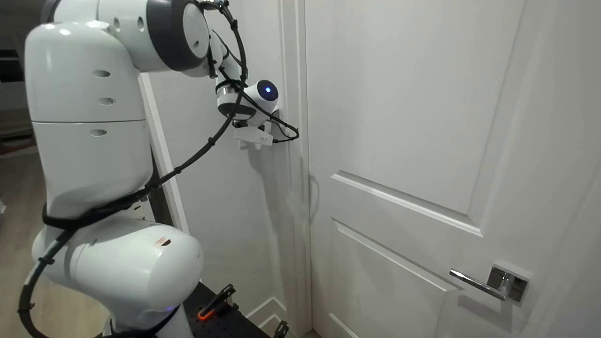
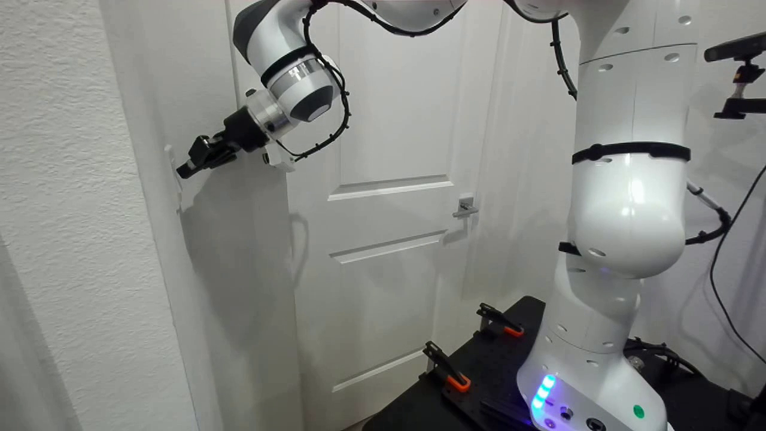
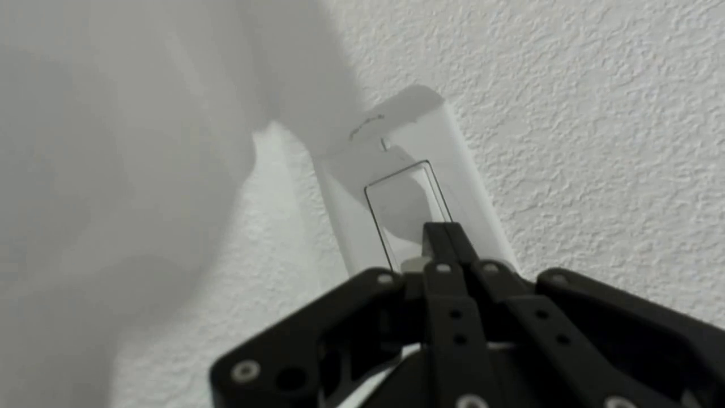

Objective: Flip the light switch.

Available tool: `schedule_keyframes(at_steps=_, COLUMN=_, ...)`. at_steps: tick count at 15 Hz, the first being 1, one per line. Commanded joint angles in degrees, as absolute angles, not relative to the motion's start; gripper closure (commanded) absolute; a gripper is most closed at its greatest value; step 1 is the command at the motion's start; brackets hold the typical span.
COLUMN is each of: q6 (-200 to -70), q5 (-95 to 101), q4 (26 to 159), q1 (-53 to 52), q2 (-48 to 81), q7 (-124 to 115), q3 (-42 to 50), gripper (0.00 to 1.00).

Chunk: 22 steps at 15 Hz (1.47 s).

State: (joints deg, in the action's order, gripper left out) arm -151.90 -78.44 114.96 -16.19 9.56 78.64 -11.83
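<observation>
The light switch is a white rocker (image 3: 396,209) in a white wall plate (image 3: 476,187), seen in the wrist view. My gripper (image 3: 443,229) is shut with its black fingertips together and nothing between them. The fingertips lie over the right side of the rocker and hide its lower part. In an exterior view my gripper (image 2: 184,172) points at the wall plate (image 2: 171,157), with the tips at or very near it. I cannot tell whether they touch. In an exterior view the fingers and the switch are hidden behind the wrist (image 1: 251,105).
A white door (image 2: 395,120) with a metal handle (image 2: 465,208) stands beside the switch wall. A textured white wall (image 2: 66,149) juts out nearby. The arm's base stands on a black table (image 2: 413,407) with orange-and-black clamps (image 2: 449,371). A cable loops off the wrist.
</observation>
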Motion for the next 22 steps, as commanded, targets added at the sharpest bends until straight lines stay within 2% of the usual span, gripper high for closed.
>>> schedule_keyframes(at_steps=1, q6=-153.2, q5=-67.7, q4=117.0, q1=-15.9, q2=8.9, q7=62.7, q3=-11.2, gripper=1.0)
schedule_keyframes(at_steps=5, q6=-150.3, q5=-54.4, q4=120.1, q1=-16.1, q2=6.0, q7=44.8, q3=-9.1, gripper=1.0)
schedule_keyframes(at_steps=9, q6=-143.6, q5=-44.0, q4=123.7, q1=-12.0, q2=0.9, q7=30.2, q3=-9.9, gripper=1.0)
schedule_keyframes(at_steps=18, q6=-109.8, q5=-41.1, q4=131.0, q1=-5.2, q2=-14.3, q7=23.3, q3=-1.9, gripper=1.0)
schedule_keyframes(at_steps=22, q6=-101.2, q5=-33.7, q4=132.8, q1=-2.5, q2=-18.4, q7=19.4, q3=0.8, gripper=1.0)
